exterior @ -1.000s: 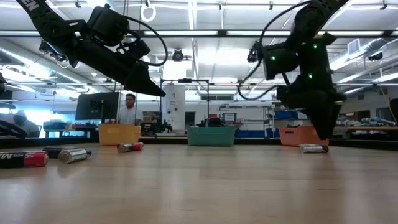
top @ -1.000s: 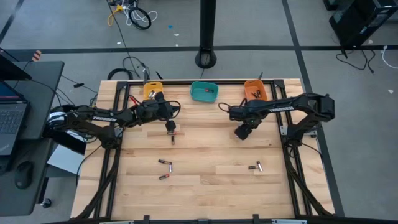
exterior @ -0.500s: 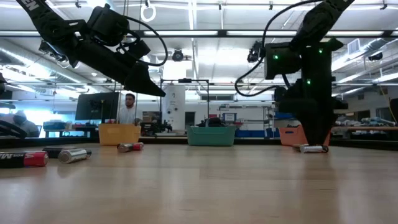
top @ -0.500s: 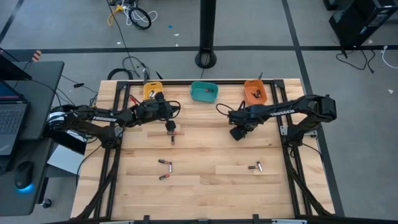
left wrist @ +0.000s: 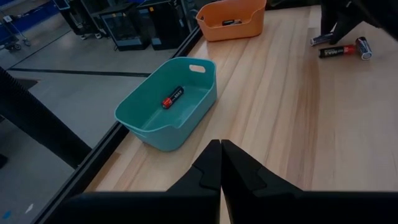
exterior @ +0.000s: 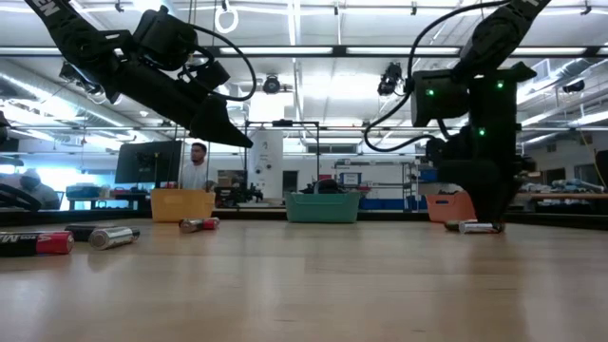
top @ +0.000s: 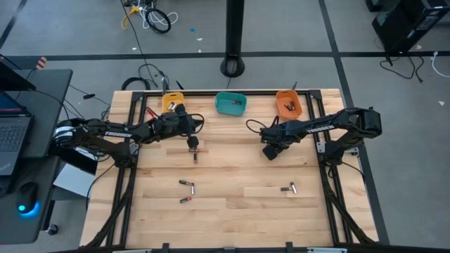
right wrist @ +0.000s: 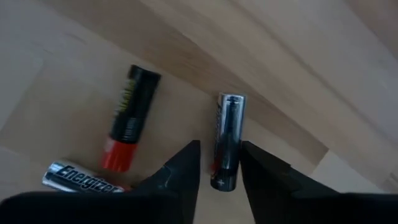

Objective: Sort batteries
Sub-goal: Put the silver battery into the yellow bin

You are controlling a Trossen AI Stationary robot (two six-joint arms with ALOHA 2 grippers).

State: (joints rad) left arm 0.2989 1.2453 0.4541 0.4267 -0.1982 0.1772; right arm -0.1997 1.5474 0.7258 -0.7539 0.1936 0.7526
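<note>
Three batteries (right wrist: 227,140) beneath the right end effector (right wrist: 219,163).

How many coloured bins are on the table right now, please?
3, in a row along the back: the yellow bin on the left, the teal bin in the middle and the orange bin on the right. None appears hidden.

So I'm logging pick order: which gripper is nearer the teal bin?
Left. The left gripper sits just left of the teal bin; the right gripper is farther off, to its right.
</note>
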